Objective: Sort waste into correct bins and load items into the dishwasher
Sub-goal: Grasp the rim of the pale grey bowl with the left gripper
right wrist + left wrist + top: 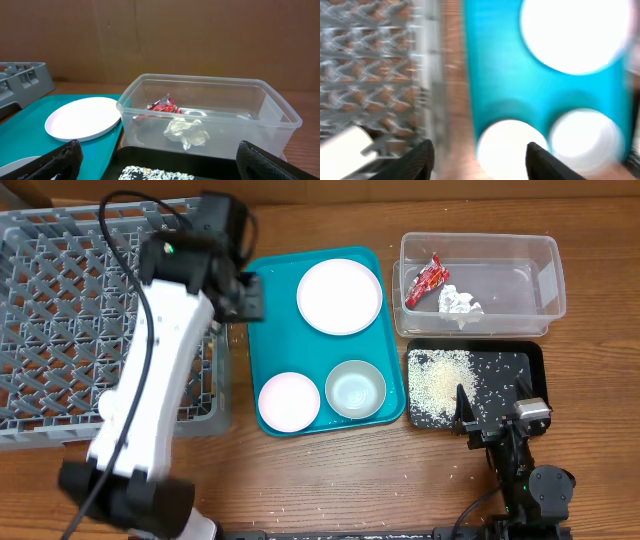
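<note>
Bench [330,480], contents:

1. Rack [60,330]: grey lattice, at the left end. The left arm lies across it.
2. Teal tray [262,330]: just right of the rack. It carries three dishes, each apart from the others.
   - Plate [340,296]: flat, at the far right of the tray.
   - Pink bowl [289,400]: upright, near left corner.
   - Grey-green bowl [355,389]: upright, just beside the pink bowl on its right.
3. Clear tub [280,122]: far right of the bench, beside the teal tray.
   - Red wrapper [162,106]: on the tub floor, toward its left end.
   - Tissue [186,131]: crumpled, on the tub floor near the wrapper. Whether the two touch cannot be told.
4. Black tray [530,360]: directly in front of the tub.
   - Rice [445,375]: scattered over the left half of this tray, thinner toward the right.
5. Left pincer [480,150]: over the strip between rack and teal tray, at the tray's left edge. The view is blurred. Its fingers stand well apart with nothing between them.
6. Right pincer [160,147]: at the near edge of the black tray, facing the tub. Its fingers are spread wide and grip nothing.
</note>
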Robot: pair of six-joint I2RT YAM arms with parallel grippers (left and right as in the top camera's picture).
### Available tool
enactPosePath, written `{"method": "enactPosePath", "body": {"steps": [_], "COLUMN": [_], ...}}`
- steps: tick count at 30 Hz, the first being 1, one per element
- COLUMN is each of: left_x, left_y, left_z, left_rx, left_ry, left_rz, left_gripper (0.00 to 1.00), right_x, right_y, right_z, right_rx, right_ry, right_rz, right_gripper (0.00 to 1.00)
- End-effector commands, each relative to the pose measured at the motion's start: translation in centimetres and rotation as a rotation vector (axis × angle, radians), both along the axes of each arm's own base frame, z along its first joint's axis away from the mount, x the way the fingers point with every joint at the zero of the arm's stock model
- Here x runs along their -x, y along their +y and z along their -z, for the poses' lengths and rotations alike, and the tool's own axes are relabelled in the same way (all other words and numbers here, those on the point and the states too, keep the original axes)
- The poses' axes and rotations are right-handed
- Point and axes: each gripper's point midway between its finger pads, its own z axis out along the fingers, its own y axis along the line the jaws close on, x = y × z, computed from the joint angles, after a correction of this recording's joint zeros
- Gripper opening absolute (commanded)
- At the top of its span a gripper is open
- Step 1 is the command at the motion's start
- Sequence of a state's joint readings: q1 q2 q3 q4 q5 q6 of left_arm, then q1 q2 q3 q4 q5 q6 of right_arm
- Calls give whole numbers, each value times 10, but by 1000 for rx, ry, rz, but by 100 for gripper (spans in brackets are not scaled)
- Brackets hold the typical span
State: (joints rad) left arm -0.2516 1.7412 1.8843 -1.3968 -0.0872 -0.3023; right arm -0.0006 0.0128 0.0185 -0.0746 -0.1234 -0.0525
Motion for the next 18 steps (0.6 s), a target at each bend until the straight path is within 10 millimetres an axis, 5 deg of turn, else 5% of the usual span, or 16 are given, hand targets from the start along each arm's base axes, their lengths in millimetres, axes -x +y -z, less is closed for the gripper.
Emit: {"method": "enactPosePath", "body": {"steps": [1,5,9,18], "left_x": [32,52,65,67], "left_y": [-58,-90,-132,-140], "left_z": [12,58,138,214], "left_rx": [82,22,28,-38], "left_ry": [77,132,143,220], "left_rz": [38,31,84,106], "left_gripper": [55,52,45,30], "right_x": [0,0,0,0], "right_y": [-2,-2,-2,-2], "right_z": [2,2,2,2], "right_rx": [1,1,1,1], "right_ry": [-4,-4,-4,-4], "right_rz": [8,8,8,8], "right_gripper": [100,100,100,100]}}
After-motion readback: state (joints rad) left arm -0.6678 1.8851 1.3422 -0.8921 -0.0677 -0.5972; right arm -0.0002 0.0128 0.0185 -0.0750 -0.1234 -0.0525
